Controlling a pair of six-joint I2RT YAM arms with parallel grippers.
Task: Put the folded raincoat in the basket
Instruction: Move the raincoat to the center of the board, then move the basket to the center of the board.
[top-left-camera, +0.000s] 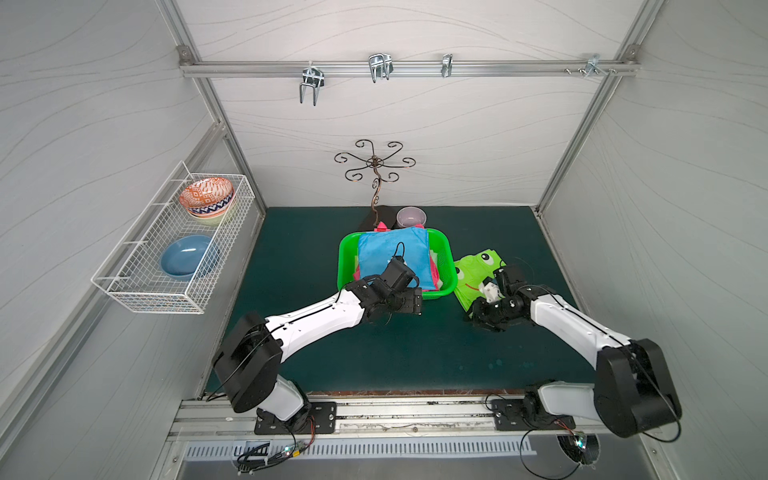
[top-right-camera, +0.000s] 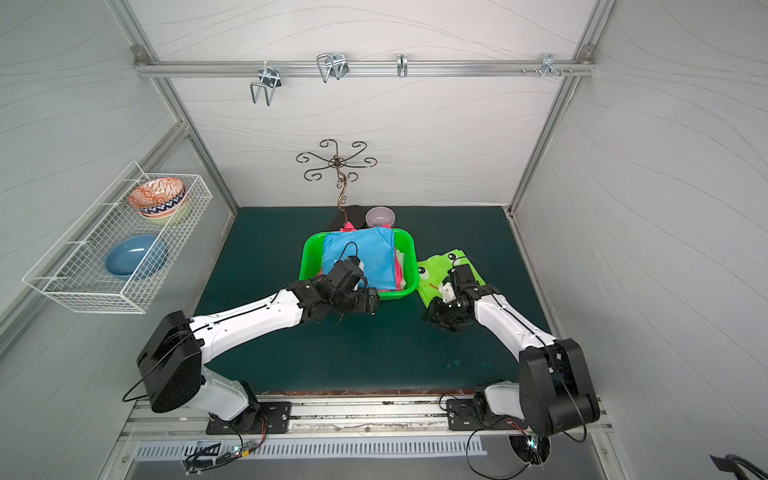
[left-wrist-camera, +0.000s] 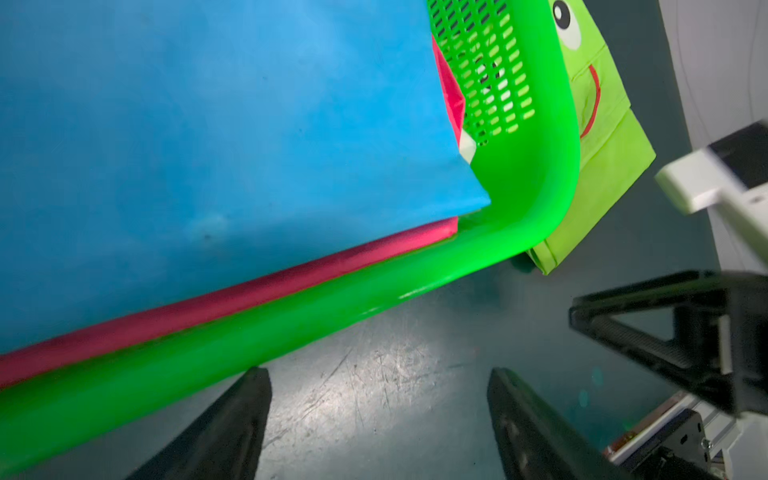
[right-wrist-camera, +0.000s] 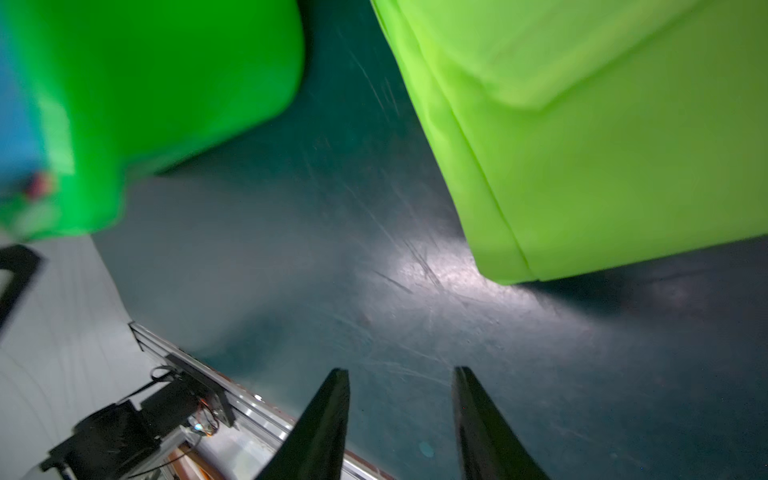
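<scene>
1. The green basket (top-left-camera: 345, 262) (top-right-camera: 305, 259) (left-wrist-camera: 291, 303) sits on the dark mat (top-left-camera: 311, 353), past its centre toward 12 o'clock.
2. The lime frog raincoat (top-left-camera: 473, 270) (top-right-camera: 434, 276) (left-wrist-camera: 606, 166) (right-wrist-camera: 602, 145) lies folded flat on the mat at the basket's 3 o'clock, outside it. It is just beside that wall, and I cannot tell whether they touch. At the near corners a wedge of bare mat parts them.
3. The left gripper (left-wrist-camera: 378, 372) hovers at the basket's 6 o'clock rim. Its fingers are spread wide over bare mat and grip nothing.
4. The right gripper (right-wrist-camera: 401, 370) is off the raincoat's 6 o'clock edge. Its fingers stand apart, narrower than the left pair, with only mat between them.
5. The mat is bare from the basket's 6 round to 9 o'clock. The right wall stands beyond the raincoat at 3 o'clock.
6. Count:
   - One green basket.
   - Three folded pieces: the frog one outside, and a blue folded piece (top-left-camera: 390, 253) (left-wrist-camera: 208, 124) lying over a pink folded piece (left-wrist-camera: 208, 307) inside.
   - One lilac bowl (top-left-camera: 411, 216) at the basket's 12 o'clock.
   - One curly metal stand (top-left-camera: 375, 162).
   - One white wire rack (top-left-camera: 124, 286) on the wall at 9 o'clock.
</scene>
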